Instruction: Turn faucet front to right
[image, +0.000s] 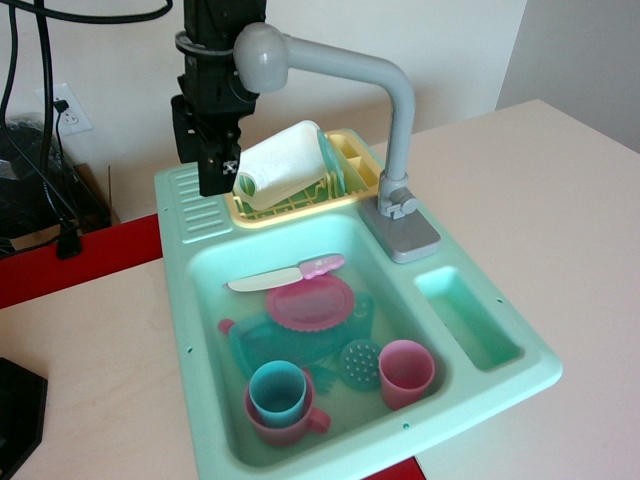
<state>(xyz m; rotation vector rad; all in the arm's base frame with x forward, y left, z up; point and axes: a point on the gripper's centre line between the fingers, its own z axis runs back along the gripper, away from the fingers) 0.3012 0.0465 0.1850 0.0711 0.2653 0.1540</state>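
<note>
The grey toy faucet (398, 130) stands on its grey base at the back right rim of the mint green sink (200, 330). Its long arm reaches left over the yellow dish rack (345, 185) and ends in a round head (262, 57). My black gripper (214, 178) hangs down just left of and behind that head, its tip over the sink's ribbed back left corner, next to the rack. The fingers look close together with nothing between them; the head hides part of the gripper body.
A white cup (280, 165) lies tilted in the rack. The basin holds a toy knife (285, 275), a pink plate (310, 302), a blue cup in a pink mug (278, 398), a pink cup (406, 372) and a strainer. Black cables (45, 120) hang at far left.
</note>
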